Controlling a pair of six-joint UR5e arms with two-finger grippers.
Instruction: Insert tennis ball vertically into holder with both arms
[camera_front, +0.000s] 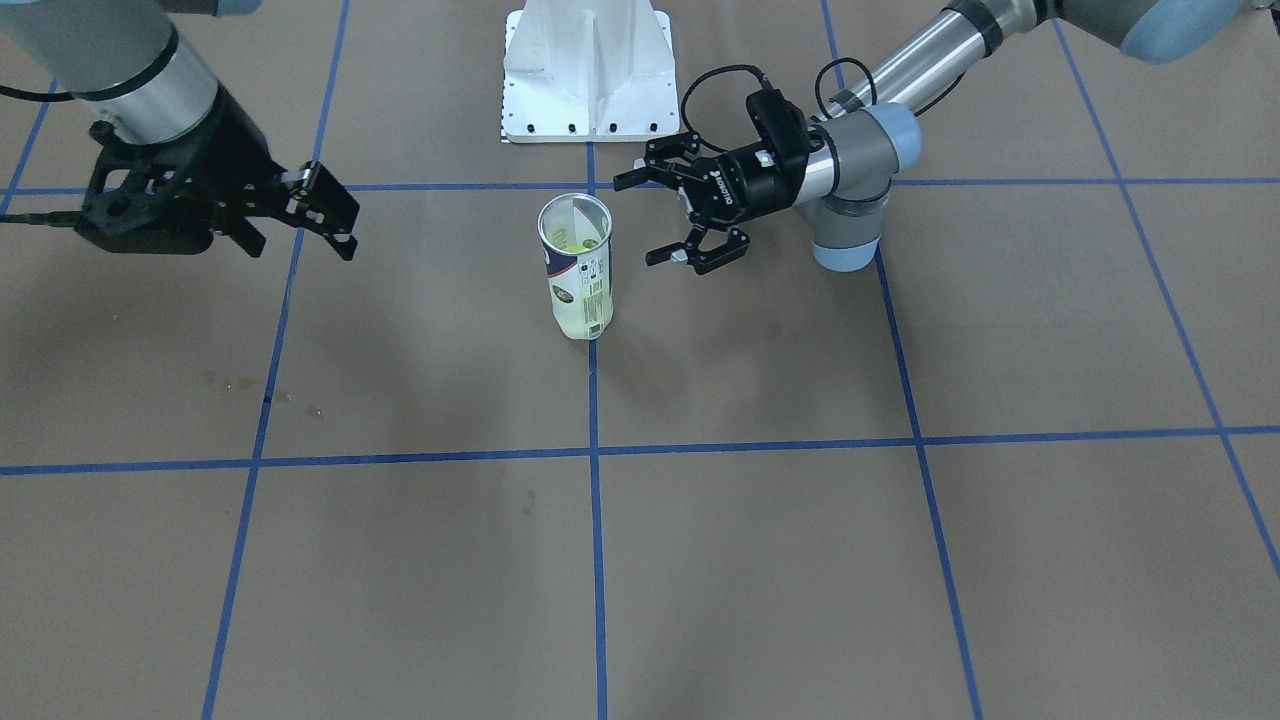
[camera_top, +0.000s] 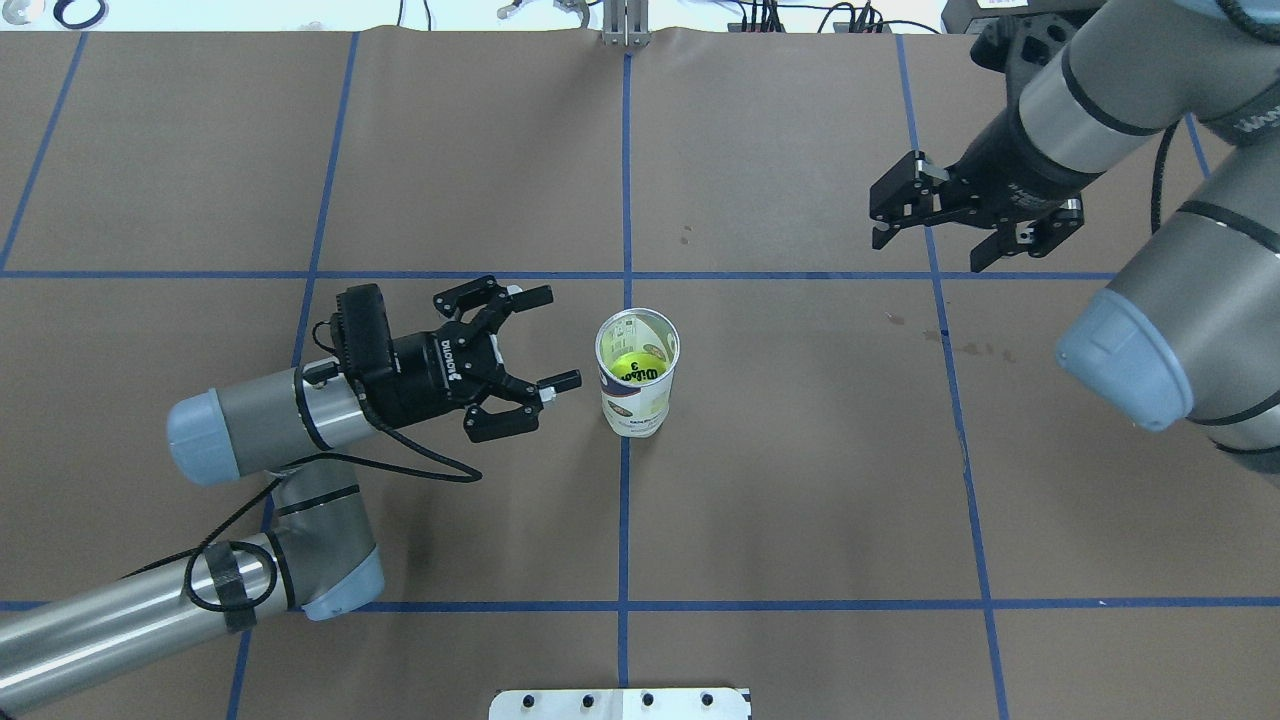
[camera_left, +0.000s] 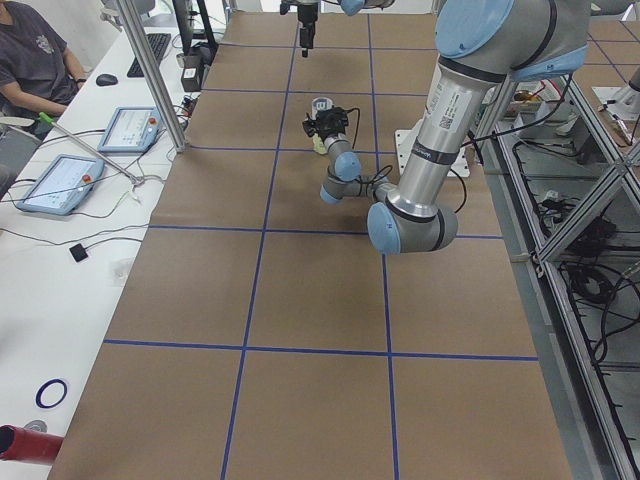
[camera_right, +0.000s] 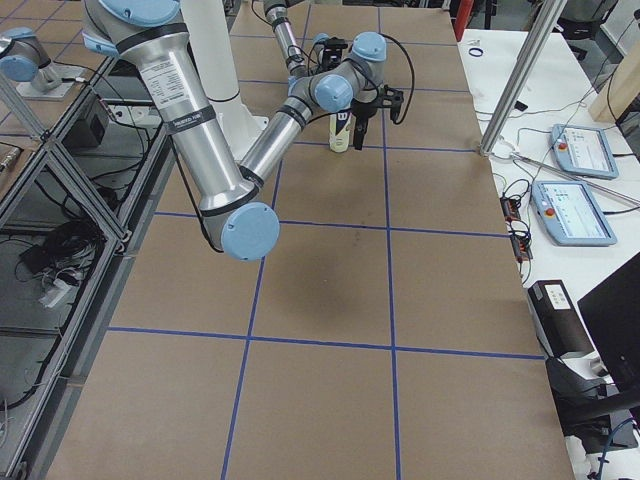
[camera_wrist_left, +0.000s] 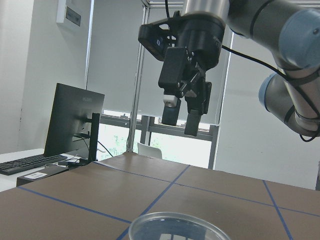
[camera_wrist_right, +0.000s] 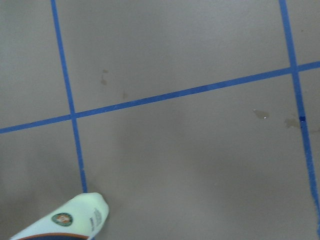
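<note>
The holder (camera_top: 637, 385), a clear can with a white and navy label, stands upright on the brown table (camera_top: 800, 480) at the centre. A yellow-green tennis ball (camera_top: 637, 366) lies inside it, low down. My left gripper (camera_top: 560, 338) is open and level, just left of the holder, with its fingers pointing at it and not touching. My right gripper (camera_top: 930, 250) is open and empty, raised well above the table, far to the right of the holder. The holder's rim (camera_wrist_left: 175, 225) and the right gripper (camera_wrist_left: 181, 120) show in the left wrist view. The holder's base (camera_wrist_right: 75, 220) shows in the right wrist view.
The white bolted pedestal (camera_front: 588, 70) stands behind the holder. Blue tape lines (camera_top: 625, 520) mark a grid on the table. A side bench with tablets (camera_left: 125, 128) and a seated person (camera_left: 30, 60) lies beyond the table's far edge.
</note>
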